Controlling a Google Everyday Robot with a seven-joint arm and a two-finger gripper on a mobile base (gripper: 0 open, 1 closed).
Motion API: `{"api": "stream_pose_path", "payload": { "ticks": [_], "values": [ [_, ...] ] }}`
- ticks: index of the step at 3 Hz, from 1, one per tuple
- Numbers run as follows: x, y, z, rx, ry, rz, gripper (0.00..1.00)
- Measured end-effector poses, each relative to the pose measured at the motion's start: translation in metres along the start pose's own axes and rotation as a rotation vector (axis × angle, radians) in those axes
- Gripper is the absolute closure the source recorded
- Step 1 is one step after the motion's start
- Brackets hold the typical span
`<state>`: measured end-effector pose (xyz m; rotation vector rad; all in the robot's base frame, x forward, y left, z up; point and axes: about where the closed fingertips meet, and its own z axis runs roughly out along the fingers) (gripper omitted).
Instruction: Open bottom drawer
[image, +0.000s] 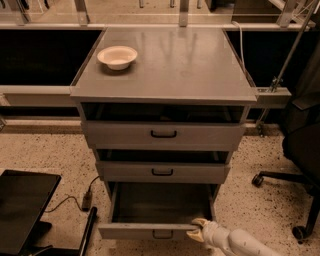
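Note:
The grey metal cabinet (165, 65) has three drawers. The bottom drawer (160, 210) is pulled well out, and its inside looks empty. Its narrow front (135, 231) carries a small black handle (162, 234). My gripper (199, 229) is at the right end of the drawer's front edge, on a white arm (240, 242) that comes in from the lower right. The gripper touches the front's top rim. The top drawer (164, 135) and the middle drawer (162, 171) stand slightly out.
A white bowl (117, 56) sits on the cabinet top at the back left. A black office chair (300, 150) stands to the right. A black flat object (22, 200) and a cable (75, 197) lie on the speckled floor to the left.

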<state>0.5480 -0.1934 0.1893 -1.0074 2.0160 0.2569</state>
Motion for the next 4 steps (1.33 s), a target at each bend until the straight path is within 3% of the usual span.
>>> {"api": "stream_pose_path", "payload": {
  "ticks": [2,3,4],
  "values": [
    [0.0,0.0001,0.0001,0.0,0.0,0.0,0.18],
    [-0.0001,0.0001,0.0001,0.0,0.0,0.0,0.0],
    [-0.0001,0.0001,0.0001,0.0,0.0,0.0,0.0]
  ]
}}
